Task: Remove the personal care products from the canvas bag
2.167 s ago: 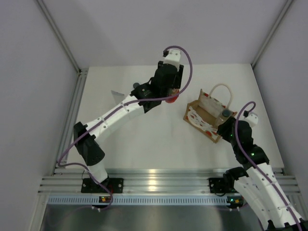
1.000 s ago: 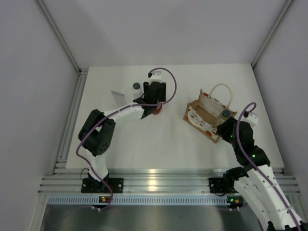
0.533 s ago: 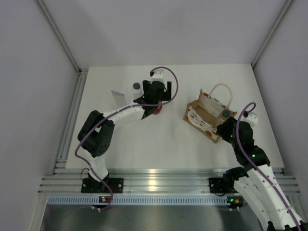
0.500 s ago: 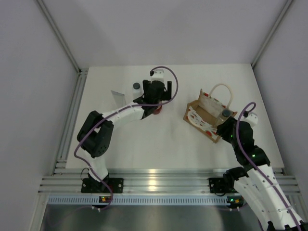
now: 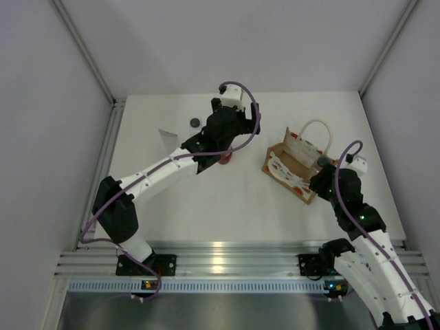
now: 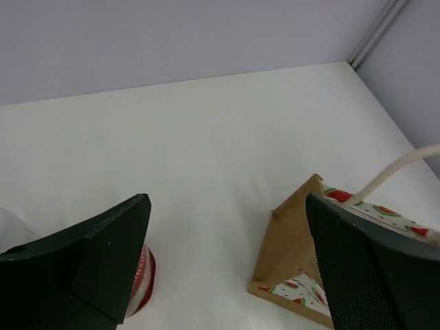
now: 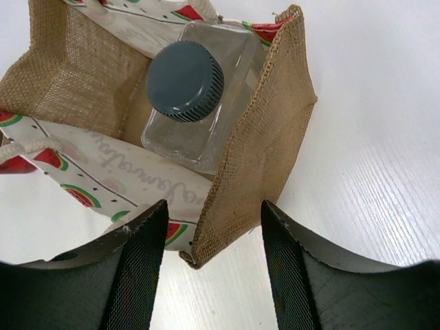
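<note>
The canvas bag (image 5: pixel 292 163) stands open at the right of the table, seen also in the left wrist view (image 6: pixel 292 251). Inside it lies a small clear bottle (image 7: pixel 206 130) with a grey cap (image 7: pixel 184 81). My right gripper (image 7: pixel 210 220) is open, and its jaws straddle the bag's near corner (image 7: pixel 265 151) without pressing it. A red bottle (image 5: pixel 225 160) stands on the table left of the bag. My left gripper (image 6: pixel 225 206) hangs wide open and empty above the red bottle (image 6: pixel 142 278). A whitish bottle with a dark cap (image 5: pixel 195 123) and a white flat tube (image 5: pixel 167 137) sit further left.
Grey walls and slanted metal posts (image 5: pixel 86 51) enclose the white table (image 5: pixel 206 199). An aluminium rail (image 5: pixel 227 261) runs along the near edge by the arm bases. The bag's cream loop handle (image 5: pixel 316 130) sticks out towards the back.
My left gripper opened, left the red bottle standing on the table and rose above it, the arm stretching out. The right gripper stayed at the bag's corner.
</note>
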You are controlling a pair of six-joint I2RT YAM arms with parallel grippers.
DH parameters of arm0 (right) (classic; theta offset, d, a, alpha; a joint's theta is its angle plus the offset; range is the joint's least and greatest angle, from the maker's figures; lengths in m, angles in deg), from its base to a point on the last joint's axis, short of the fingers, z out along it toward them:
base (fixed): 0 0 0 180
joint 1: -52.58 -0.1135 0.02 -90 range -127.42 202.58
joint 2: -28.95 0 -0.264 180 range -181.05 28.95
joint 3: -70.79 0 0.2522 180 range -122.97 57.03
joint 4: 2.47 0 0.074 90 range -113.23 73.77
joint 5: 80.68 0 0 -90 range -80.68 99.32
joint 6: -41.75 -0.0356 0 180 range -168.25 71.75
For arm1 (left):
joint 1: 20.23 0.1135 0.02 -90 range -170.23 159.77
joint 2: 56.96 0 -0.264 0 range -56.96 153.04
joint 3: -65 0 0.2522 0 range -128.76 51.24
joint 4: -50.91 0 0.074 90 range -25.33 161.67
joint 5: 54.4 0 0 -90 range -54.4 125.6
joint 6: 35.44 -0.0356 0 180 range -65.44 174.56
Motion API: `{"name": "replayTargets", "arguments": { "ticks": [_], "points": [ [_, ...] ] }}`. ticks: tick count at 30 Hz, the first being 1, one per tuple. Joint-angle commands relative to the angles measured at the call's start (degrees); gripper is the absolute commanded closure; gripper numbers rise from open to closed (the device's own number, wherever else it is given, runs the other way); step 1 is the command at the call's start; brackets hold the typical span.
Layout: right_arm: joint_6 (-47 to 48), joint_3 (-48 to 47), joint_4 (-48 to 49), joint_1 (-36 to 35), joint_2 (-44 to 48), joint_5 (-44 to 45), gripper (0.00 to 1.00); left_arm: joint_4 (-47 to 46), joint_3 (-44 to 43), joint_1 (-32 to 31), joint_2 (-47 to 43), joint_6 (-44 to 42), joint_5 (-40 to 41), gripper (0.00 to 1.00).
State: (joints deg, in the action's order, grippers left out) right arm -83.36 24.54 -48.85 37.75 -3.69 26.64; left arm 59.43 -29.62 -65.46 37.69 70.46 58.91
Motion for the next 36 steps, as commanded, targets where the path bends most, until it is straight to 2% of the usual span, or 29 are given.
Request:
{"name": "replayTargets", "arguments": {
  "ticks": [1,4,9,16,27,36],
  "points": [
    [1.0,-3.5,0.7,0.9,-0.1,1.5,0.45,-0.1,-3.5,-2.8,-2.8,-1.8,-5.1,0.02],
    [0.9,-3.9,-0.4,1.0,-0.6,3.8,0.45,0.2,-6.8,-4.2,-1.1,-0.4,-15.6,0.02],
    [0.7,-3.9,-1.9,1.9,-1.5,4.4,0.45,2.6,-15.2,-8.6,5.9,-1.4,-26.1,0.02],
    [-0.7,-1.7,-2.8,2.8,1.6,4.8,0.45,8.6,-26.6,-13.5,18.5,-4.2,-27.3,0.02],
    [-1.8,-2.0,-3.5,3.0,3.2,5.9,0.46,9.9,-29.1,-14.1,25.9,-4.8,-31.5,0.03],
    [-1.5,-5.8,-6.7,3.2,5.9,7.9,0.46,10.8,-30.7,-14.1,30.3,-4.7,-31.0,0.04]
  ]
}}
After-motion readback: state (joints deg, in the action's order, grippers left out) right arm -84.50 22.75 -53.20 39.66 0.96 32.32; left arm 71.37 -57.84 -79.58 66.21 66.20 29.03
